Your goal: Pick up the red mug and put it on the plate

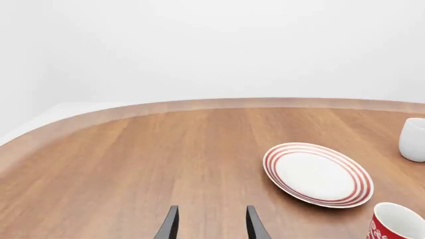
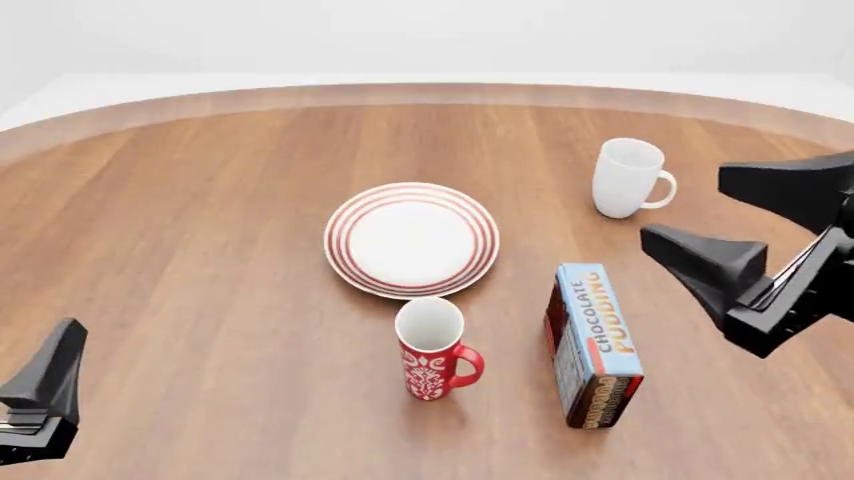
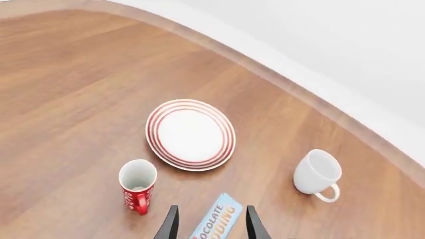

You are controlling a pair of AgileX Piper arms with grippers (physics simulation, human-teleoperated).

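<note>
Standing upright at lower centre of the front view, the one red mug [image 2: 433,350] sits just below the single plate [image 2: 411,239], apart from it. One white mug [image 2: 629,177] occupies the upper right; one pudding box [image 2: 594,343] lies right of the red mug. Both grippers, left [image 1: 210,224] and right [image 2: 727,225], are spread and empty. Bare wood fills the table's [image 2: 187,250] left side up to its curved far edge.

The red mug [image 2: 431,351], white-patterned with a white inside, stands upright at lower centre of the front view, handle to the right. Just above it, apart, the red-ringed white plate [image 2: 411,239] lies flat.
</note>
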